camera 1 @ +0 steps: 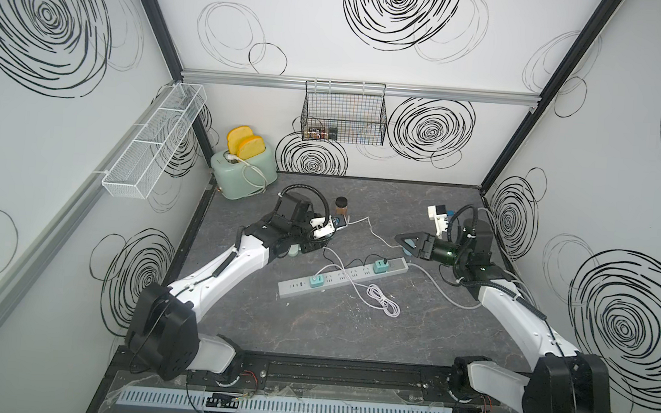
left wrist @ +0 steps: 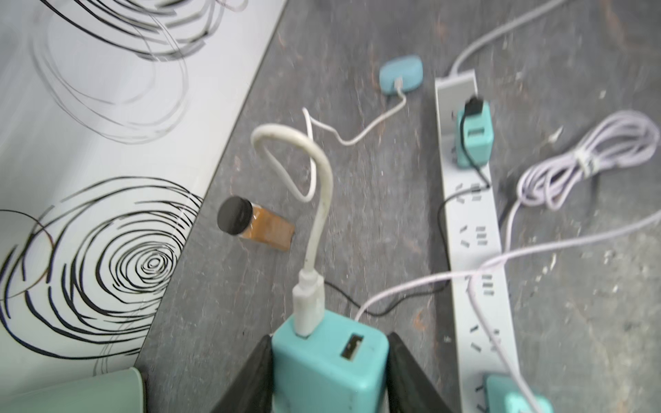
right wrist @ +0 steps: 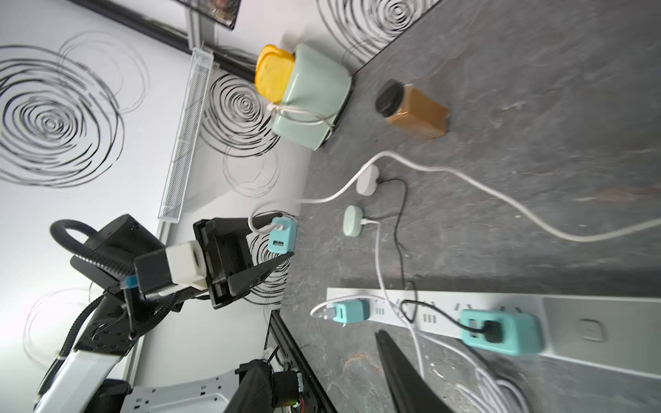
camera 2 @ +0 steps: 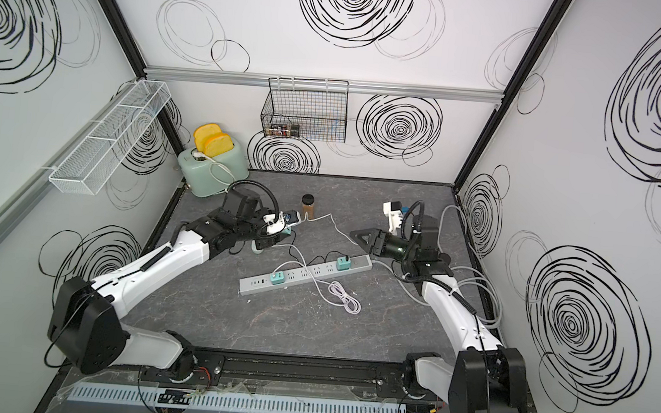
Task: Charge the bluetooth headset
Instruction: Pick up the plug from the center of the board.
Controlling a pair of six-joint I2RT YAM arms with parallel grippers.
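Left wrist view is showing the blue headset case [left wrist: 400, 73] lying on the table [left wrist: 375, 221] toward its right edge, just beside the power strip [left wrist: 472, 214]. A white cable [left wrist: 322, 200] is running from it into the teal charger [left wrist: 332, 372]. The left end effector [left wrist: 329, 343] is gripping that charger, while the right end effector [camera 1: 403, 239] is hovering over the case, jaws spread.

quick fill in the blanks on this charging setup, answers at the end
The left gripper holds a teal charger with a ____ cable plugged in.
The power strip has ____ plugged-in chargers on it.
The brown jar has a ____ lid.
The toaster holds two ____ slices.
Answers: white; two; black; yellow.
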